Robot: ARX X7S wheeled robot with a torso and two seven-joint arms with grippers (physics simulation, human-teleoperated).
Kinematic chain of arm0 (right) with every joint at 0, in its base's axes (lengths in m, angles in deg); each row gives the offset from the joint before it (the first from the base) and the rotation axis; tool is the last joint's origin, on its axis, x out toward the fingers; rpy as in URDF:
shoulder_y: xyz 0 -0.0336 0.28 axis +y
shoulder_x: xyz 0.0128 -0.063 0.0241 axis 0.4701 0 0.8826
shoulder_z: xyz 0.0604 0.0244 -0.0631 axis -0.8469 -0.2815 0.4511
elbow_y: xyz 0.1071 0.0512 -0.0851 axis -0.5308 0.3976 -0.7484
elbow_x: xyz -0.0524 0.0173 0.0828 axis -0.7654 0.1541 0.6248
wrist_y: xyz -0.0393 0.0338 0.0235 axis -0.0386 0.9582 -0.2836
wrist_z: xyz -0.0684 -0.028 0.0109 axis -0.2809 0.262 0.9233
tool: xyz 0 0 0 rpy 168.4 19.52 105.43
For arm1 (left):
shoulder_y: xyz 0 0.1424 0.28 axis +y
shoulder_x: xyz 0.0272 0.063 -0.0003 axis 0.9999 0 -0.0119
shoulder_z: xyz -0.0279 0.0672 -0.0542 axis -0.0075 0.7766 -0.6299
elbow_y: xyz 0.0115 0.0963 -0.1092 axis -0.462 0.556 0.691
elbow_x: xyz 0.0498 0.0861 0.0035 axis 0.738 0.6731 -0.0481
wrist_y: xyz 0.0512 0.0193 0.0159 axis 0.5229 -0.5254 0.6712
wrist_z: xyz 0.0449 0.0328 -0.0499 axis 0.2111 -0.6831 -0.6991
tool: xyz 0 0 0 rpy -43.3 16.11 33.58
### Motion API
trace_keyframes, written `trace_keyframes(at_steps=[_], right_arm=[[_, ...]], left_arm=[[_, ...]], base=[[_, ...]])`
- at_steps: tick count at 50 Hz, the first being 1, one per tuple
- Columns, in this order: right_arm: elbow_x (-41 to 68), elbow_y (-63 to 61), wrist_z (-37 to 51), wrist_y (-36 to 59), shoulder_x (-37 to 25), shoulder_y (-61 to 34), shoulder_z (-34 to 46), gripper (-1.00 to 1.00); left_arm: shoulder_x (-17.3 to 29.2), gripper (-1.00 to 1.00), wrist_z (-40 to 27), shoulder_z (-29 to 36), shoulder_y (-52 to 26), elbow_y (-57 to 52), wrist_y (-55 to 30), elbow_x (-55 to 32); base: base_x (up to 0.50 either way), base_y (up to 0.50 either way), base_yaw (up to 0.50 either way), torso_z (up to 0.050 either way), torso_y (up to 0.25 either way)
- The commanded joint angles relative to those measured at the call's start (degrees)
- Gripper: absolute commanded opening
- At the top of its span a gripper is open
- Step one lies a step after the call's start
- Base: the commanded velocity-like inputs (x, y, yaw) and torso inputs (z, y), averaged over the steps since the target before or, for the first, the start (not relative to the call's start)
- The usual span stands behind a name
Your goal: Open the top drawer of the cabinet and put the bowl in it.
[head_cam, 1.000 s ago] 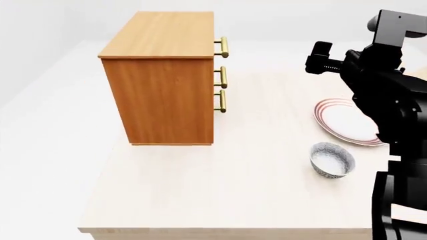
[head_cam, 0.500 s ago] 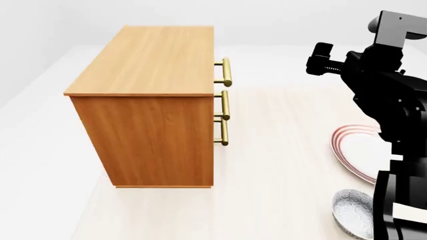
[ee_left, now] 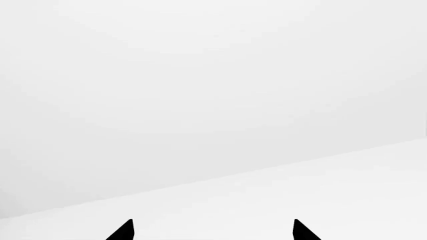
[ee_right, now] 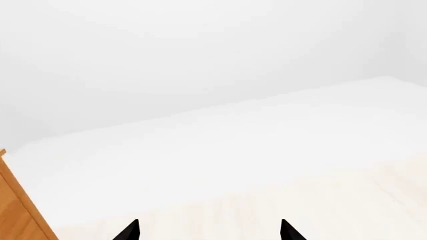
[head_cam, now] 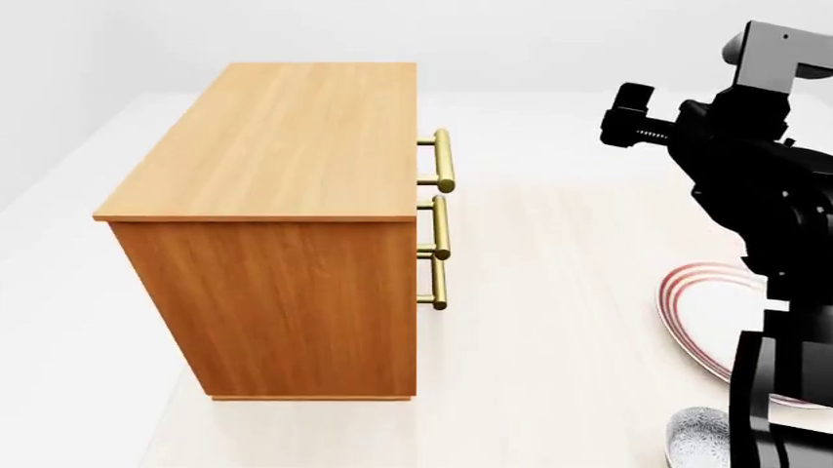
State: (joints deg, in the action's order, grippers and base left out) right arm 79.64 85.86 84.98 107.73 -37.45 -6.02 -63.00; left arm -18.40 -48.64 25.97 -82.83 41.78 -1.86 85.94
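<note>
The cabinet (head_cam: 280, 234) stands on the pale table, seen from its side in the head view, and a sliver of it (ee_right: 17, 212) shows in the right wrist view. Its top drawer is shut, with the brass handle (head_cam: 446, 161) sticking out to the right. The bowl (head_cam: 696, 441) sits at the lower right edge, partly hidden behind my black right arm (head_cam: 768, 195). My right gripper (ee_right: 209, 231) is open, holds nothing, and is raised well right of the handles. My left gripper (ee_left: 212, 231) is open over blank white surroundings and does not show in the head view.
A red-ringed white plate (head_cam: 696, 312) lies on the table (head_cam: 547, 292) right of the cabinet, partly behind my right arm. Two lower drawer handles (head_cam: 439, 253) sit under the top one. White floor surrounds the table.
The head view has moved closer: the cabinet has grown larger and dropped lower in the picture. The plate and bowl now appear nearer the lower right edge of the picture. The right arm keeps its pose.
</note>
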Motion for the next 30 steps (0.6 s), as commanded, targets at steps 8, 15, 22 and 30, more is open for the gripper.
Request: trace_keyframes(at_steps=[8, 15, 22, 30], right_arm=[[14.2, 5.6, 2.4, 5.3, 6.5, -2.0, -18.2, 1.0], [16.8, 10.3, -2.4, 1.1, 9.5, 0.2, -21.0, 1.0], [20.5, 16.0, -4.0, -0.4, 12.0, 1.4, -25.6, 1.0], [25.0, 19.0, -3.0, -1.7, 14.6, 2.6, -31.5, 1.0]], left_arm=[[0.1, 1.0, 0.3, 0.0, 0.0, 0.0, 0.1, 0.0], [0.1, 1.0, 0.7, 0.3, -0.2, 0.0, -0.2, 0.1], [0.2, 1.0, 1.0, 0.4, -0.1, 0.0, 0.2, 0.1], [0.1, 1.0, 1.2, 0.6, 0.2, 0.0, 0.7, 0.1]], base=[[0.0, 0.0, 0.0, 0.0, 0.0], [0.0, 0.0, 0.0, 0.0, 0.0], [0.0, 0.0, 0.0, 0.0, 0.0], [0.0, 0.0, 0.0, 0.0, 0.0]])
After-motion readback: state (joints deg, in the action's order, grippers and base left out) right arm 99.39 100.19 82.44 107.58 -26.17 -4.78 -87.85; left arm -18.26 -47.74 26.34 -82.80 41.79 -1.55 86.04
